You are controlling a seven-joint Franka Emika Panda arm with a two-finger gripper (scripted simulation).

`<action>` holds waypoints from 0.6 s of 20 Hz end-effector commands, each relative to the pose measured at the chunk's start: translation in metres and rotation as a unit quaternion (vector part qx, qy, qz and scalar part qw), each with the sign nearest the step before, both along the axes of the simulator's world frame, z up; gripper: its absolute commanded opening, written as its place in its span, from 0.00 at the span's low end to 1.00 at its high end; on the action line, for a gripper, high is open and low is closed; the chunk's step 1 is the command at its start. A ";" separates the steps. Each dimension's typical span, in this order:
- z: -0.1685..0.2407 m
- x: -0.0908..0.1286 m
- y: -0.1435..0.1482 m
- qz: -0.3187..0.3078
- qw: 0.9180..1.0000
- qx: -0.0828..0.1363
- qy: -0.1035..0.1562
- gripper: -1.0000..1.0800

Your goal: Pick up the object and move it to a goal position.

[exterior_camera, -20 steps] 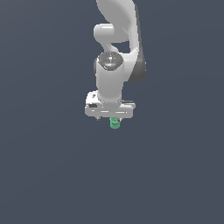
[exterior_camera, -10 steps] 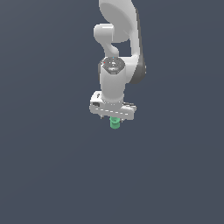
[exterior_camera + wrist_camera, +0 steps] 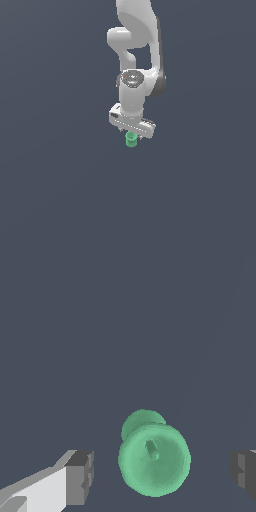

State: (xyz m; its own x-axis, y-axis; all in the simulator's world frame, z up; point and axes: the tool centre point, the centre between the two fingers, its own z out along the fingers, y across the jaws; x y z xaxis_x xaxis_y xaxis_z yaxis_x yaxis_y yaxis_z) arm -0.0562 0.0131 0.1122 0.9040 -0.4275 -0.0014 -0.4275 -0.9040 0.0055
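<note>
1. The white Panda arm [image 3: 134,65] reaches down over a plain dark grey floor [image 3: 55,190].
2. Its gripper [image 3: 160,471] stands spread wide, fingers [image 3: 80,476] clear of the spool on both sides.
3. The green spool [image 3: 131,139] sits between the open fingers, directly beneath the hand, untouched.

A bare simulated scene, not a real room: flat, uniform slate-grey fills both views with no walls, furniture or visible edges. Only 1 smooth white robot arm [image 3: 135,60] and 1 plainly shaded green spool [image 3: 131,139] appear.
</note>
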 end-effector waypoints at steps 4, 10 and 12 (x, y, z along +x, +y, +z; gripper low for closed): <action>-0.010 -0.013 0.004 -0.044 0.999 0.001 -0.001 0.96; -0.015 -0.020 0.005 -0.065 0.998 0.002 -0.002 0.96; -0.016 -0.020 0.005 -0.066 0.998 0.002 -0.002 0.96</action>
State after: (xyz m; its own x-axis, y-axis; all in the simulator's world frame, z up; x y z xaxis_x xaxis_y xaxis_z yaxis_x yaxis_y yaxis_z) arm -0.0757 0.0185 0.0968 0.8423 -0.5390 -0.0004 -0.5390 -0.8423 0.0004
